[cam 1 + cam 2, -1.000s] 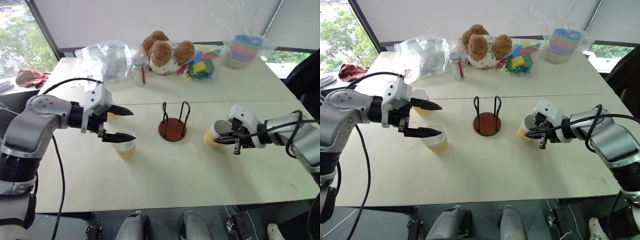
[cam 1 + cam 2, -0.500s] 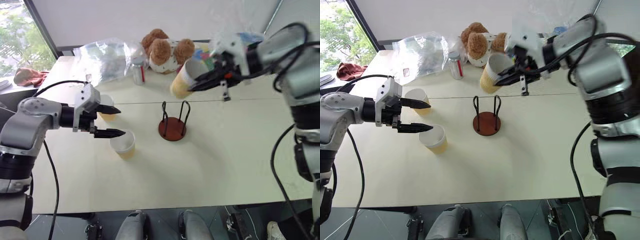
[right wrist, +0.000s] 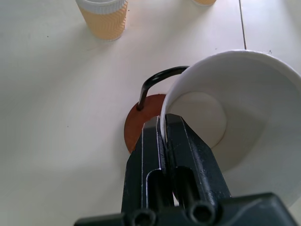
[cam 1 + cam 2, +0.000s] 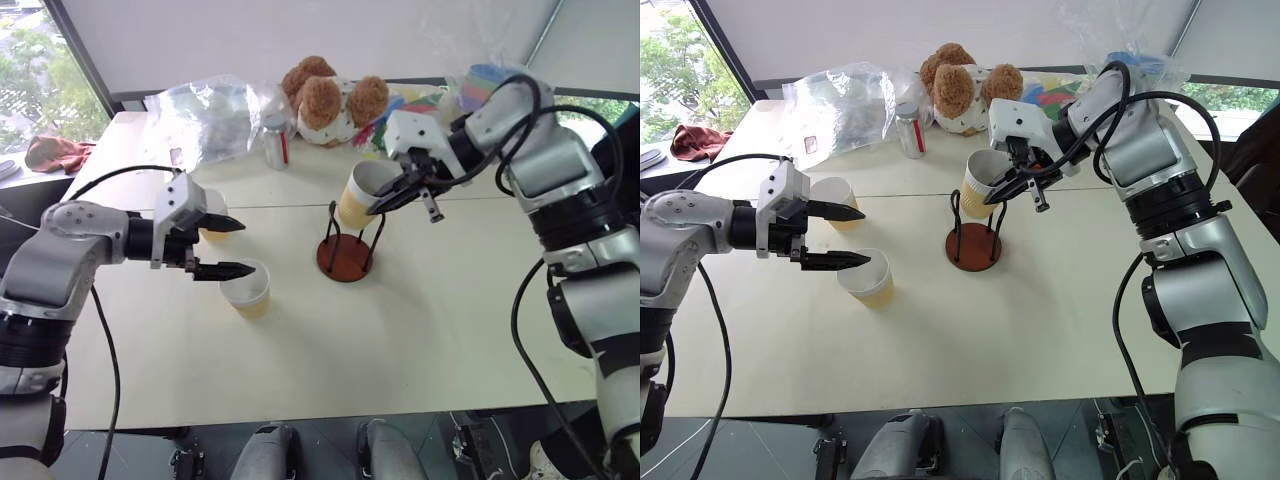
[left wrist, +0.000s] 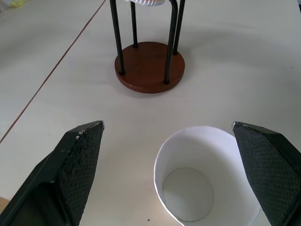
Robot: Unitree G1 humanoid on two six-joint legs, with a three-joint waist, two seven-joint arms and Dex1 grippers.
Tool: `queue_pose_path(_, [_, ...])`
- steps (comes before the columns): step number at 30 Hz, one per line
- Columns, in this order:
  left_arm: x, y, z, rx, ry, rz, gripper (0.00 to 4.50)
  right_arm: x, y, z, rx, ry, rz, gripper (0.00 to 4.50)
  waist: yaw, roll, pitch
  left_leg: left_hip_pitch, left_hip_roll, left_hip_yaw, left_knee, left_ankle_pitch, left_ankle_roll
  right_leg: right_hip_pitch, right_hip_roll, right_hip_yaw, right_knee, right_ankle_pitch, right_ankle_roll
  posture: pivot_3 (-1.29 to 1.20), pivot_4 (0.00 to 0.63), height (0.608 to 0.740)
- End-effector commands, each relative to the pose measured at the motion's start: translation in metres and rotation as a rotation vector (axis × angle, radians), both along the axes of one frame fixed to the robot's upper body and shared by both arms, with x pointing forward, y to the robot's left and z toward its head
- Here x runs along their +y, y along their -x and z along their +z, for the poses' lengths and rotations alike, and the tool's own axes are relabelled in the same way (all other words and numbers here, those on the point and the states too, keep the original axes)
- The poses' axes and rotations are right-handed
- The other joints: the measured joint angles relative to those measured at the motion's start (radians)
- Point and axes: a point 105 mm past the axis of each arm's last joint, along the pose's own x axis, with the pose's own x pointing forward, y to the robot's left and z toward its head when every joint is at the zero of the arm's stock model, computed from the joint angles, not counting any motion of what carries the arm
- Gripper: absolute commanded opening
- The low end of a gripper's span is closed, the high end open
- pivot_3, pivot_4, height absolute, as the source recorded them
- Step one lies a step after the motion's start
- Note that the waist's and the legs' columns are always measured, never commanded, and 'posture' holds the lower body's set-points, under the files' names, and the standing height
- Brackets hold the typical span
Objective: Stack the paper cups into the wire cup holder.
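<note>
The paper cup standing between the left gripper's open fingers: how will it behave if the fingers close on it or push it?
The paper cup looks empty and thin-walled, so it is probably light and may slide or tip when pushed. Its open rim will likely dent under a hard squeeze from the left gripper.

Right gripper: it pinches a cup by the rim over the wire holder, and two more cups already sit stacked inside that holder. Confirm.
Wrong on the stack. The right gripper does pinch a cup by its rim over the wire holder, but the holder has no cups in it. The right eye view shows the other two cups standing apart on the table, near the open left gripper.
</note>
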Motion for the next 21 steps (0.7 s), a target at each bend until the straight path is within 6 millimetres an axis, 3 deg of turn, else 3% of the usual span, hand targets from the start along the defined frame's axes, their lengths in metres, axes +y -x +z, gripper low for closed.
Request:
queue_pose_path(1, [-0.001,0.002,0.013,-0.055,0.013,-0.007,4.50,0.007,0.003,0.015,-0.033,-0.010,0.025,0.06,0.001,0.000,0.000,0.000,0.000,0.000,0.000,0.000,0.000,0.000,0.000,0.000,0.000,0.000,0.000,0.00,0.150,0.740])
queue_pose_path(3, [-0.002,0.002,0.013,-0.056,0.015,-0.007,4.50,0.009,0.004,0.014,-0.024,-0.009,0.032,0.06,0.001,0.000,0.000,0.000,0.000,0.000,0.000,0.000,0.000,0.000,0.000,0.000,0.000,0.000,0.000,0.00,0.150,0.740])
queue_pose_path(6, [-0.003,0.001,0.012,-0.059,0.015,-0.009,4.50,0.014,0.007,0.011,0.002,-0.005,0.049,0.88,0.000,0.000,0.000,0.000,0.000,0.000,0.000,0.000,0.000,0.000,0.000,0.000,0.000,0.000,0.000,0.00,0.150,0.740])
queue_pose_path(12, [-0.005,0.001,0.013,-0.065,0.019,-0.010,4.50,0.015,0.004,0.008,-0.003,-0.001,0.042,3.96,0.000,0.000,0.000,0.000,0.000,0.000,0.000,0.000,0.000,0.000,0.000,0.000,0.000,0.000,0.000,0.00,0.150,0.740])
queue_pose_path(15, [-0.005,0.001,0.017,-0.079,0.023,-0.008,4.50,0.010,0.003,0.016,-0.033,-0.017,0.031,3.96,0.001,0.000,0.000,0.000,0.000,0.000,0.000,0.000,0.000,0.000,0.000,0.000,0.000,0.000,0.000,0.00,0.150,0.740])
queue_pose_path(17, [-0.005,0.007,0.023,-0.087,0.007,-0.038,4.50,-0.002,0.006,0.033,-0.065,-0.075,-0.003,3.96,0.003,0.000,0.000,0.000,0.000,0.000,0.000,0.000,0.000,0.000,0.000,0.000,0.000,0.000,0.000,0.00,0.150,0.740])
queue_pose_path(19, [-0.004,0.021,0.029,-0.077,-0.063,-0.119,4.50,-0.025,0.022,0.048,-0.043,-0.179,-0.052,3.96,0.008,0.000,0.001,-0.001,0.000,0.000,0.000,0.000,0.000,0.000,0.000,0.000,0.000,0.000,0.000,0.00,0.150,0.740])
queue_pose_path(21, [-0.001,0.032,0.035,-0.071,-0.133,-0.179,4.50,-0.045,0.042,0.051,0.021,-0.284,-0.108,3.96,0.020,-0.001,0.001,-0.005,0.000,-0.003,0.000,0.000,0.000,-0.002,0.000,-0.002,-0.001,0.000,0.000,0.00,0.150,0.740])
